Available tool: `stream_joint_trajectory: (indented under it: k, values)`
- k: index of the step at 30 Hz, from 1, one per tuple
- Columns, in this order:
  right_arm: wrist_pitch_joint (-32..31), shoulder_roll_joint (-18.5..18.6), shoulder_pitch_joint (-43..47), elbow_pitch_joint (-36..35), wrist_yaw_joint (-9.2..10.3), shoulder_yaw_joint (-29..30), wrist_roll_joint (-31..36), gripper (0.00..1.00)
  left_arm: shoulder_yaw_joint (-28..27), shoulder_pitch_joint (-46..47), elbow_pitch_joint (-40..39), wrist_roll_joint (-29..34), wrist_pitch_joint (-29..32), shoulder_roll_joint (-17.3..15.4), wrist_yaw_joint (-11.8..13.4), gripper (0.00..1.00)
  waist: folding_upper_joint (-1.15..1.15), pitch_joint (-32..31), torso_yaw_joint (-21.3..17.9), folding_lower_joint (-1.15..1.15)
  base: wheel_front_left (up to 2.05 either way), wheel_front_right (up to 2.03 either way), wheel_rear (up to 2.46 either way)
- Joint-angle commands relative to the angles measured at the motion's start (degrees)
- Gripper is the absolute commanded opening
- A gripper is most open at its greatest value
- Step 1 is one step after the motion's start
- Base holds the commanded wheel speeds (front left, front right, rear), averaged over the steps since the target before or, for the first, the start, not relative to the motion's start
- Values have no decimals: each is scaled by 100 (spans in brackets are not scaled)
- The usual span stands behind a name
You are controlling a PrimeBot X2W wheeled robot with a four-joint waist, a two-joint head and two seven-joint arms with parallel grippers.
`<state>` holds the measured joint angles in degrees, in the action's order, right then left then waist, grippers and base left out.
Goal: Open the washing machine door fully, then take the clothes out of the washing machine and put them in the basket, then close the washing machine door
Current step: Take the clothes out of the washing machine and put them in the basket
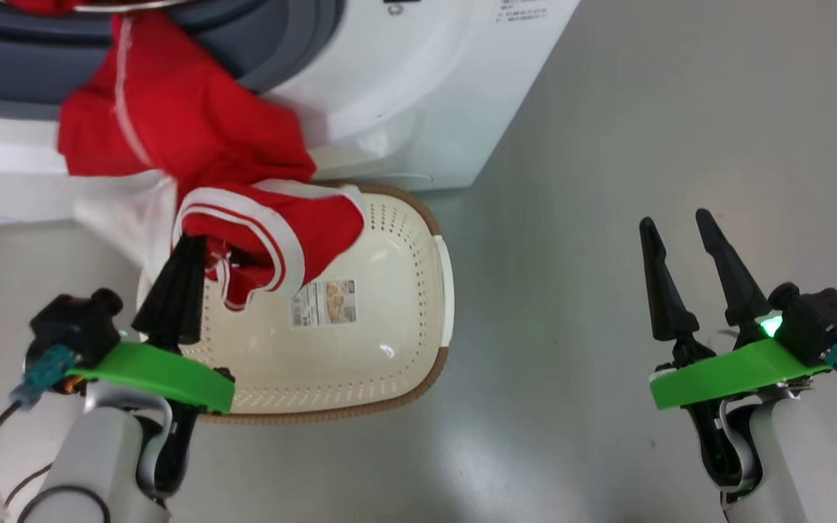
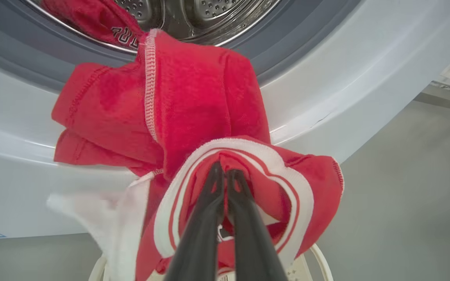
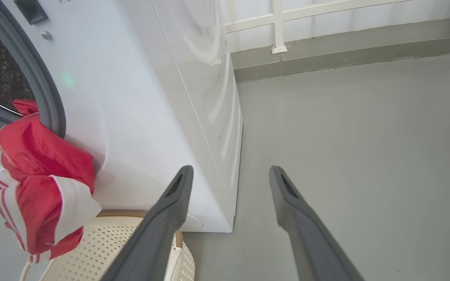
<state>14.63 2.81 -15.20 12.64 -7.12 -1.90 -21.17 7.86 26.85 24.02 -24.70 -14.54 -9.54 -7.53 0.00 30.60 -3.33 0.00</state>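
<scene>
Red clothes point(image 1: 171, 116) with white trim hang out of the washing machine point(image 1: 404, 94) opening, stretched down over the far left part of the cream basket point(image 1: 382, 305), which stands on the floor against the machine's front. My left gripper point(image 1: 189, 247) is shut on the clothes at a white-striped edge; in the left wrist view its fingertips point(image 2: 220, 171) press together inside the red fabric point(image 2: 193, 89), below the steel drum point(image 2: 201, 15). More red cloth with dark lettering lies in the drum. My right gripper point(image 1: 674, 218) stands open over bare floor to the basket's right. The washing machine door is out of view.
Grey floor point(image 1: 644, 109) stretches to the right of the machine. In the right wrist view the open gripper point(image 3: 229, 171) points past the machine's white side point(image 3: 193, 97) toward a white railing point(image 3: 277, 27) by the wall. A sticker point(image 1: 324, 301) lies on the basket's bottom.
</scene>
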Motion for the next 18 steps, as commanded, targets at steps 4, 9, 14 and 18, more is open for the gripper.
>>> stream_joint_trajectory:
  k: [4,9,14,18]
  values:
    - [37,7,-117,-190,-36,-161,-84,100,49,328,613,-14,-46,-244,4,0,0,338,-132,0,0,0,0]
    - [37,7,-174,-213,-36,-183,-122,100,235,536,1141,-71,-46,-274,4,0,0,503,-195,0,0,0,0]
    - [37,7,-240,-254,-36,-215,-160,100,508,764,1681,-186,-46,-343,4,0,0,700,-280,0,0,0,0]
    - [37,7,-279,-285,-36,-244,-181,100,756,950,2071,-315,-46,-384,4,0,0,844,-331,0,0,0,0]
